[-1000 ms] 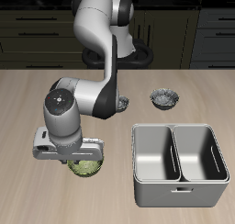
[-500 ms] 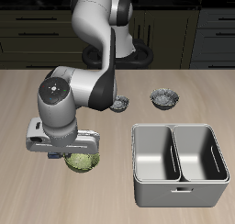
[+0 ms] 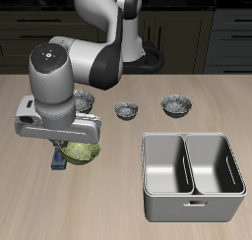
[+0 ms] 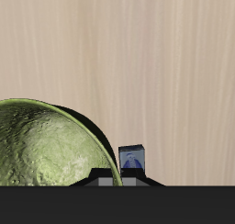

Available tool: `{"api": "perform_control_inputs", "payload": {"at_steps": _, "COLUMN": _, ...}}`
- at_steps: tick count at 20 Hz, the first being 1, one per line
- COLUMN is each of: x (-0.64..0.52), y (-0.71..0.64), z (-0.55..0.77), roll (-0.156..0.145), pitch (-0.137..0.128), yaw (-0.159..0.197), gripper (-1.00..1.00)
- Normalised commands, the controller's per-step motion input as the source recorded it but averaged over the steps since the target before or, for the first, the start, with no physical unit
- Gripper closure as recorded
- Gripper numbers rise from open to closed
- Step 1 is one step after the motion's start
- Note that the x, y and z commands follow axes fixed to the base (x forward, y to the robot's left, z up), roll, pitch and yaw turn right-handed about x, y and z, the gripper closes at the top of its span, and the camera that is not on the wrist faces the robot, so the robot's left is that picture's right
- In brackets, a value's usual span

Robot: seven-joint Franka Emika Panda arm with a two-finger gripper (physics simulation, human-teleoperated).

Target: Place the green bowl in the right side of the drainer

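gripper lifts green bowl above the table

gripper (image 3: 67, 157) is clamped on the rim of the green bowl (image 3: 82, 150), which hangs tilted under the hand, clear of the wooden table (image 3: 30, 200). in the wrist view the bowl's (image 4: 44, 145) mottled yellow-green surface fills the lower left of the frame, with one fingertip (image 4: 132, 158) showing just beside its edge and bare wood beyond.

the drainer (image 3: 193, 176) sits well apart from the bowl, near the table's front edge; its centre wall splits it into two deep compartments, and both look bare inside.

three grey patterned bowls stand farther back on the table: one (image 3: 86, 99) partly hidden behind the arm's wrist, one (image 3: 126, 110) between the arm and the drainer's back rim, and one (image 3: 176, 106) behind the drainer. dark cabinets (image 3: 197, 32) run along the wall behind the table.
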Motion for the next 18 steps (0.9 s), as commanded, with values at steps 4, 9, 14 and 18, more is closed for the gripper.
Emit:
{"api": "perform_control_inputs", "payload": {"at_steps": 4, "x": -0.14, "y": -0.04, "z": 0.63, "roll": -0.049, "pitch": -0.083, "yaw": -0.032, "gripper": 1.00}}
{"api": "perform_control_inputs", "payload": {"at_steps": 9, "x": -0.14, "y": 0.01, "z": 0.66, "roll": -0.032, "pitch": -0.089, "yaw": -0.029, "gripper": 1.00}}
{"api": "perform_control_inputs", "payload": {"at_steps": 14, "x": -0.07, "y": 0.03, "z": 0.36, "roll": -0.007, "pitch": -0.044, "yaw": -0.021, "gripper": 1.00}}
{"api": "perform_control_inputs", "payload": {"at_steps": 18, "x": -0.13, "y": 0.09, "z": 0.44, "roll": 0.009, "pitch": -0.059, "yaw": -0.010, "gripper": 1.00}}
